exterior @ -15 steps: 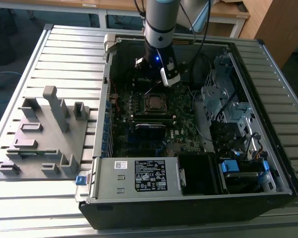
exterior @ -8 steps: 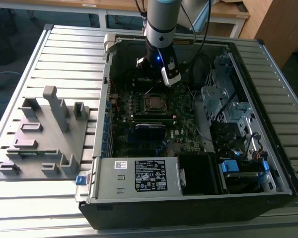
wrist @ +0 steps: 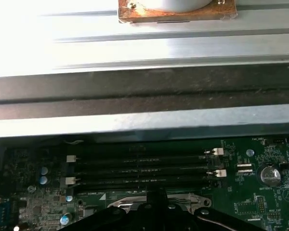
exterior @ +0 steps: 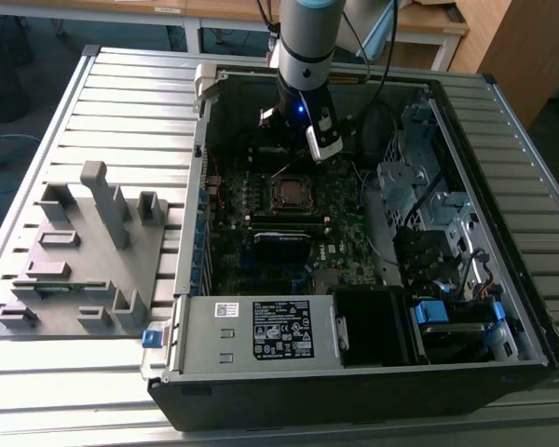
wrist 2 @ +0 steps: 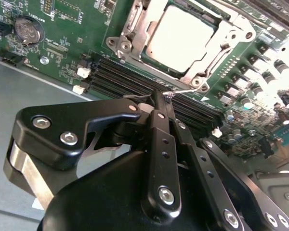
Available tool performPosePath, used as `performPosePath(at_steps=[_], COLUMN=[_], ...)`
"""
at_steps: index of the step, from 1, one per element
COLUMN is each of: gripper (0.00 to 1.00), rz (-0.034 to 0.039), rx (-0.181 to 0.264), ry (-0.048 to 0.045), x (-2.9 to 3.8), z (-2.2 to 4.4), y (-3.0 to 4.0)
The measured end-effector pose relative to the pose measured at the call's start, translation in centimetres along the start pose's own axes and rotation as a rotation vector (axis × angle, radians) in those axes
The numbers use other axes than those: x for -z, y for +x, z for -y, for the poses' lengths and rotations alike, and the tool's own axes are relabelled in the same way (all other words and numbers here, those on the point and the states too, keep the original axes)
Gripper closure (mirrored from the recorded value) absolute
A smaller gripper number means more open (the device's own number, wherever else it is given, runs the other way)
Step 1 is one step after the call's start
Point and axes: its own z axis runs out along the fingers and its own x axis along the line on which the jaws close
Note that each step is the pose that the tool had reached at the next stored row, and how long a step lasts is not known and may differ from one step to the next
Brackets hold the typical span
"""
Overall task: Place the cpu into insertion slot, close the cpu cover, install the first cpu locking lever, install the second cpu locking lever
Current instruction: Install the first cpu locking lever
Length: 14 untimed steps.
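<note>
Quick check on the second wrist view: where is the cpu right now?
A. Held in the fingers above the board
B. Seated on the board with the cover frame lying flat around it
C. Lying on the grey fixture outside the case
B: the pale top of the cpu shows through the window of the cpu cover, which lies flat around it on the circuit board.

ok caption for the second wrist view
tool pinching the wire locking lever beside the closed cpu cover

CPU [wrist 2: 180, 38] seated, silvery cover [wrist 2: 229, 36] down
</note>
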Motion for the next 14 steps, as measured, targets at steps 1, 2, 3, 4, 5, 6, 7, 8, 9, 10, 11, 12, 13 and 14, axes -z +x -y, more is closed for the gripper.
performPosePath(at_steps=[1,2,3,4,5,6,7,8,9,10,11,12,13,14], gripper=[0.90,0.90,0.90,0.90,0.90,0.90,0.90,0.90,0.90,0.90,0.90,0.90,0.90,0.90], rz=[0.0000,0.0001,0.0000,0.0000,0.0000,0.0002,0.0014,0.0042,0.0074,0.0113,0.0151,0.0193,0.0236,0.0279], rx=[0.000,0.000,0.000,0.000,0.000,0.000,0.000,0.001,0.002,0.003,0.003,0.004,0.005,0.006], ry=[0.0000,0.0001,0.0002,0.0003,0.0003,-0.0003,-0.0008,-0.0013,-0.0015,-0.0018,-0.0021,-0.0025,-0.0028,-0.0033], x=[0.00,0.00,0.00,0.01,0.00,-0.05,-0.14,-0.24,-0.33,-0.43,-0.51,-0.59,-0.66,-0.74], z=[0.00,0.00,0.00,0.00,0.00,0.00,0.02,0.05,0.07,0.09,0.11,0.13,0.15,0.17], y=[-0.01,-0.01,-0.01,-0.02,-0.02,-0.03,-0.03,-0.03,-0.02,-0.03,-0.03,-0.02,-0.02,-0.02])
